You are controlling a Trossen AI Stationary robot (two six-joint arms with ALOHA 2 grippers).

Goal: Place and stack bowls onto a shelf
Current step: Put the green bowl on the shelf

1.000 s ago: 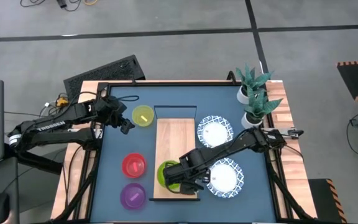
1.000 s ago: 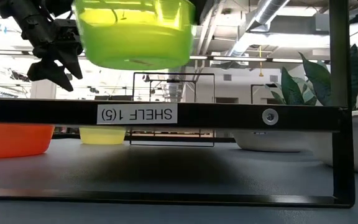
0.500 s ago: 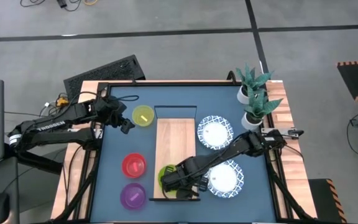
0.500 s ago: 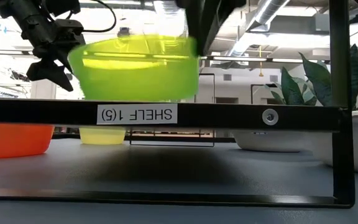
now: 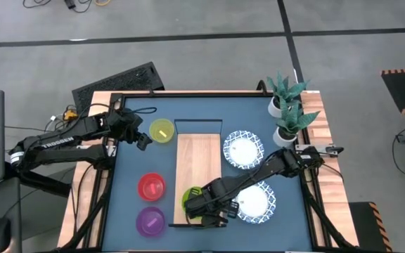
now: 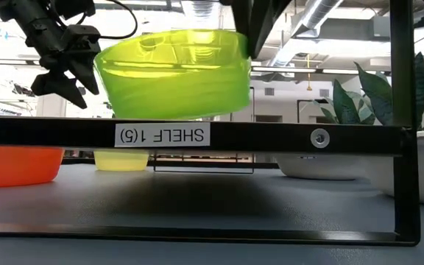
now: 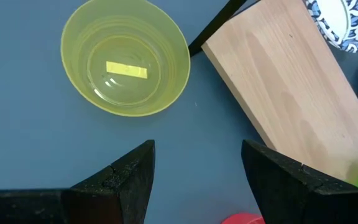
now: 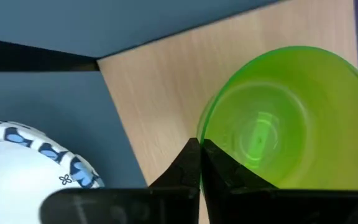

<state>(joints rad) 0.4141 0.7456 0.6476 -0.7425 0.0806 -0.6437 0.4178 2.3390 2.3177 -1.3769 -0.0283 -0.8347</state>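
Right gripper [image 8: 199, 163]: we see its two fingers pinched on the rim of the green bowl [image 8: 278, 118]
Green bowl: tilted; over the near end of the shelf [image 5: 198, 165]
Left gripper [image 7: 194, 171]: fingers wide apart, holding nothing; it hangs just beside the yellow bowl [image 7: 125, 57]
Red bowl [image 5: 151, 186]: on the blue table [image 5: 139, 151]; purple bowl [image 5: 150, 221] near it
White dishes [image 5: 242, 150]: on the table beside the shelf

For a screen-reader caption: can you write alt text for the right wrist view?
The right gripper pinches the rim of a green bowl, which sits tilted on a light wooden shelf. A white dish with a blue patterned rim lies beside it on the blue table.
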